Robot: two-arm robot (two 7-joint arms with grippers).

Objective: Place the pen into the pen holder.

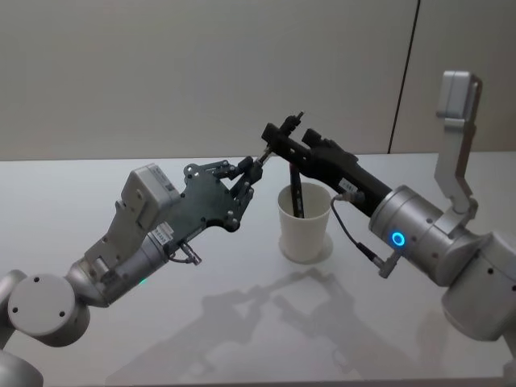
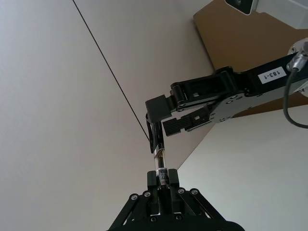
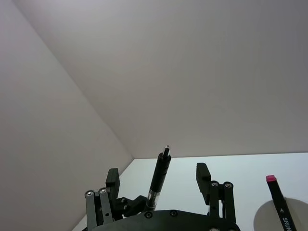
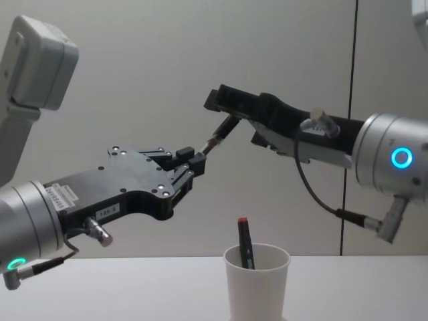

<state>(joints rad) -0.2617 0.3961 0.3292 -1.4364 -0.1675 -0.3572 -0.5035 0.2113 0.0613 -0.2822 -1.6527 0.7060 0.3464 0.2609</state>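
Note:
A slim black pen [image 4: 215, 137] hangs in the air above the white paper-cup pen holder [image 1: 305, 222], which stands upright on the table. My left gripper [image 4: 190, 164] is shut on the pen's lower end, seen close in the left wrist view [image 2: 162, 180]. My right gripper [image 4: 224, 107] comes from the right. It stands open around the pen's upper end, with a gap on both sides in the right wrist view [image 3: 158, 174]. A black marker with a red cap [image 4: 244, 244] leans inside the pen holder.
The white table [image 1: 121, 185] stretches around the pen holder on all sides, with a plain grey wall behind it. Both arms meet above and slightly left of the cup [image 4: 257, 281].

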